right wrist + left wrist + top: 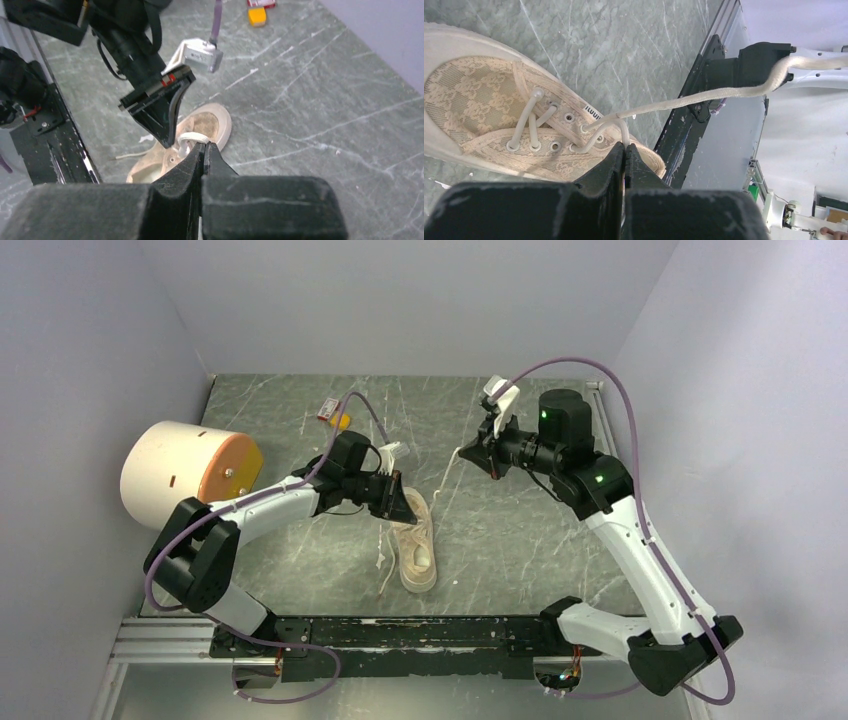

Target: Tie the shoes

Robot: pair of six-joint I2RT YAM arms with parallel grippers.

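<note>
You see the sneaker near the middle of the counter, where the left jaws pinch the lace at the upper eyelets, probably to anchor it, while the right jaws, pinching it too, hold it slack toward 1 o'clock.

Left wrist: sneaker toe clipped by the left edge, heel end hidden behind the left gripper; lace runs off the right edge. Right wrist: right gripper and the left one cover part of the sneaker; red-and-white item is cut by the top edge. Top view: both pinch points on the lace too small to make out.
</note>
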